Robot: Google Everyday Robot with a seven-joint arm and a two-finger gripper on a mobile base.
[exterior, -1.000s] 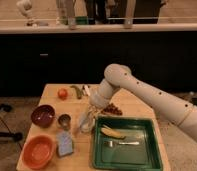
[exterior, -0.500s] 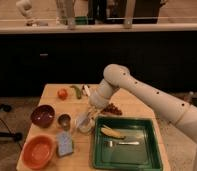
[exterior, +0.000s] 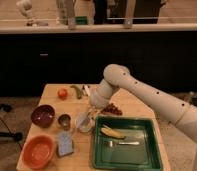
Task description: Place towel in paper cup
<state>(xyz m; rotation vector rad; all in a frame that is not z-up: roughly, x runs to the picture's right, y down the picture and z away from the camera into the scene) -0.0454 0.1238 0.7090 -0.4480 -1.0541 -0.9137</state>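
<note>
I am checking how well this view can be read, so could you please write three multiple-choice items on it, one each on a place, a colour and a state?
1. Where is the gripper?
A. over the green tray
B. at the white paper cup
C. above the orange bowl

2. What colour is the bowl at the table's front left corner?
A. orange
B. green
C. white

3. What lies in the green tray?
A. nothing
B. a tomato
C. a banana and a fork

Answers:
1 B, the arm ends at the paper cup beside the metal cup.
2 A, the orange bowl sits there.
3 C, banana and fork lie inside.
</note>
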